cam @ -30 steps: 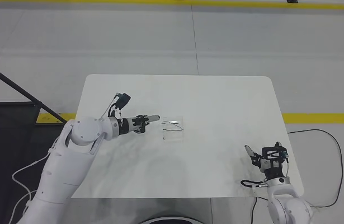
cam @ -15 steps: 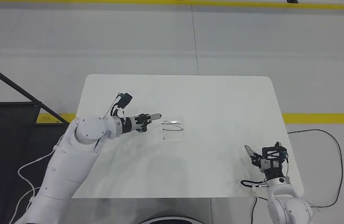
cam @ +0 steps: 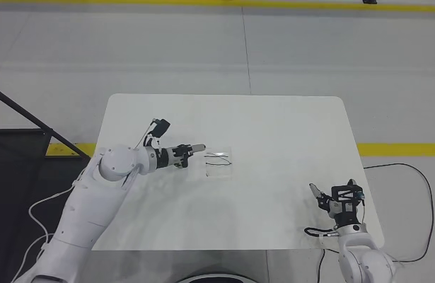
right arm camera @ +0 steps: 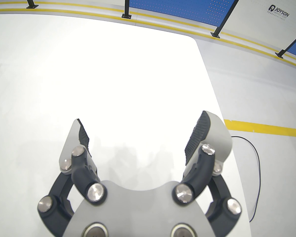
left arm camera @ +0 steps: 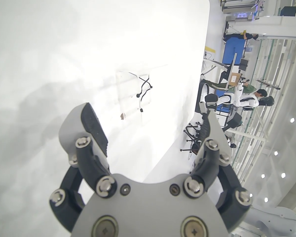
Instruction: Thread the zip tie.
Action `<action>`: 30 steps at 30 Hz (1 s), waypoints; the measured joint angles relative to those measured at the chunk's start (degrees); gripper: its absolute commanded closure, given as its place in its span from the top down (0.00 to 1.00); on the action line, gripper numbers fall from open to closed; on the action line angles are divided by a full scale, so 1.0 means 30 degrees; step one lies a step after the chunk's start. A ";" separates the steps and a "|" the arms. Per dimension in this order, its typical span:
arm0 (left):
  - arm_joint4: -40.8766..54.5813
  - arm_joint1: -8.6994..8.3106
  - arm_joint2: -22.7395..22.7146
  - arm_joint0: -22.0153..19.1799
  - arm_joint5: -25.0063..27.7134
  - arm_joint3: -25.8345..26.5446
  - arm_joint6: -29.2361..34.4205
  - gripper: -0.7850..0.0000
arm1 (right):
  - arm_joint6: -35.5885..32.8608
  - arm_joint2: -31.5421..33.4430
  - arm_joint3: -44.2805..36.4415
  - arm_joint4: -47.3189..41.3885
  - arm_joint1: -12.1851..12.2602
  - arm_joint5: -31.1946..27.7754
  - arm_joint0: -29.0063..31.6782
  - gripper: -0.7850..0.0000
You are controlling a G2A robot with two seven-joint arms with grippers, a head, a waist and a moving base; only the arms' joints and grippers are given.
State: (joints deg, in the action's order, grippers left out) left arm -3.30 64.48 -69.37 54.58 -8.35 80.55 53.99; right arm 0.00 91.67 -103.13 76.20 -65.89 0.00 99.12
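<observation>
a: where's the zip tie (cam: pixel 217 157)?
b: on a clear tray (cam: pixel 218 174) near the middle of the table (cam: pixel 288 127), a bit toward the left arm's side. thin black strands, crossed over each other, apart from both grippers.
a: left gripper (cam: pixel 197 148)?
b: just beside the tray, tips pointing at it, over the tabletop. its wrist view shows the fingers (left arm camera: pixel 93 124) spread wide, holding nothing.
a: and the right gripper (cam: pixel 335 191)?
b: well apart from the tray, at the table's near right corner. jaws apart too, with bare tabletop between the pads (right arm camera: pixel 197 130).
</observation>
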 measured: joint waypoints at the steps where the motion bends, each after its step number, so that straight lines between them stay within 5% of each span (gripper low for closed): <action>1: 0.0029 0.0009 0.0065 -0.0046 0.0015 -0.0056 -0.0024 1.00 | 0.0000 0.0000 0.0000 0.0000 0.0000 0.0000 0.0000 1.00; 21: 0.1114 0.0146 0.0763 -0.0488 0.1404 -0.1424 -0.0168 0.99 | 0.0000 0.0000 0.0000 0.0000 0.0000 0.0000 0.0000 1.00; 30: 0.1113 0.0243 0.1100 -0.0701 0.1196 -0.1740 -0.1015 0.77 | 0.0000 0.0000 0.0000 0.0000 0.0000 0.0000 0.0000 1.00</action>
State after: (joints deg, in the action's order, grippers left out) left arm 0.04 65.21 -66.07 52.48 -4.77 75.33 50.94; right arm 0.00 91.67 -103.13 76.20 -65.89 0.00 99.12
